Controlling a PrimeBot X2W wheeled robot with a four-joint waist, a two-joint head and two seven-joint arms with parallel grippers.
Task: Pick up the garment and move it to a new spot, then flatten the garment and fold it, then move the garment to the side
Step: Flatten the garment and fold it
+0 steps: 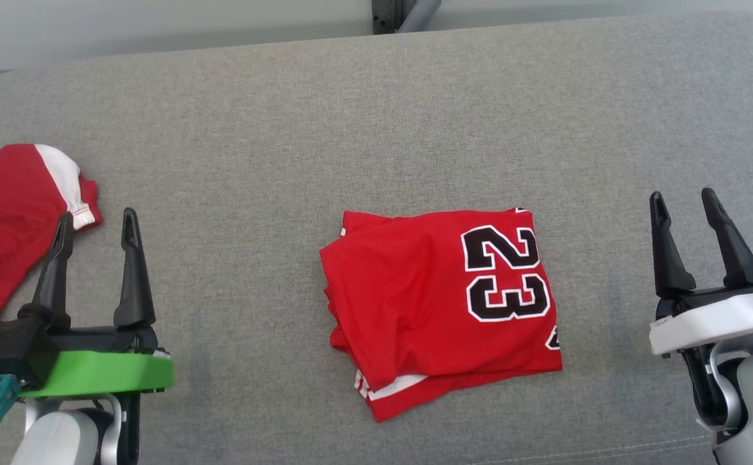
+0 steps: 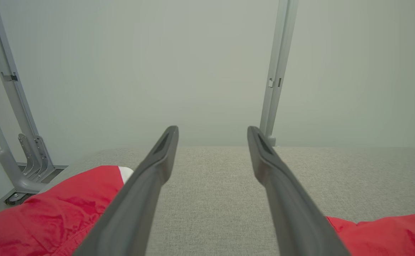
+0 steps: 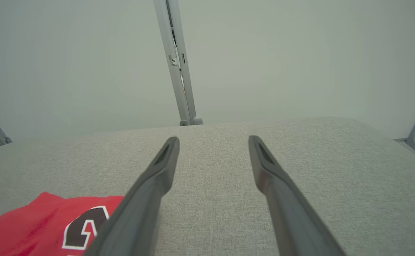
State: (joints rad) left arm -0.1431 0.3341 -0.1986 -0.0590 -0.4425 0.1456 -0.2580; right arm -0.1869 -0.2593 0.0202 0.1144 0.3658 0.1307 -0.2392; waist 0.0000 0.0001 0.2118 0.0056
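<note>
Smooth red folded garment (image 1: 438,310) lies squarish on coarse grey-woven cushion (image 1: 376,116).

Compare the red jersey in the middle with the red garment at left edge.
The middle jersey is folded compact; the left garment lies loose, cut off by the frame. The middle jersey shows a black 23; the left garment shows a white panel. Both red, on the grey cushion.

Bare grey upholstery (image 1: 376,116) gives open passage across the whole far half and on both sides of the folded red jersey (image 1: 415,303), the one low obstacle in the middle. A second red garment (image 1: 2,219) crowds the left edge, just beside the left gripper (image 1: 97,216). Grey metal posts (image 2: 277,71) rise behind the far edge.
</note>
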